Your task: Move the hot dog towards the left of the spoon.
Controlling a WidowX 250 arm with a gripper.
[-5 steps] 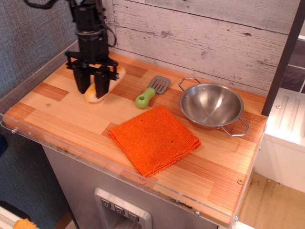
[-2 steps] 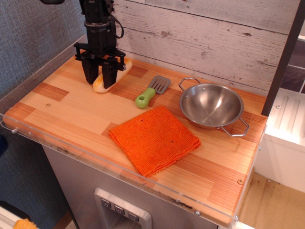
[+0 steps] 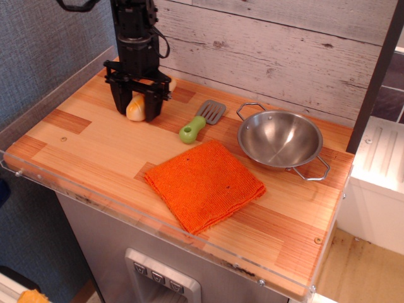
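Note:
The hot dog (image 3: pixel 136 109) is a glossy cream and orange-tan roll at the back left of the wooden counter (image 3: pixel 82 148), left of the spoon. My black gripper (image 3: pixel 136 106) comes straight down over it. Its two fingers (image 3: pixel 120 101) stand on either side of the roll and press on it, hiding the roll's middle. Only the near end shows clearly. The spoon (image 3: pixel 202 120), with a lime-green handle and a grey slotted head, lies about a hand's width to the right of the gripper.
A steel two-handled bowl (image 3: pixel 279 137) stands to the right of the spoon. A folded orange cloth (image 3: pixel 205 183) lies in front of the spoon. A whitewashed plank wall (image 3: pixel 265 44) runs behind the counter, and a clear rail (image 3: pixel 38 104) lines the front edge.
The gripper has moved back and a little to the right with the hot dog between its fingers. The roll has turned to point more toward the back wall.

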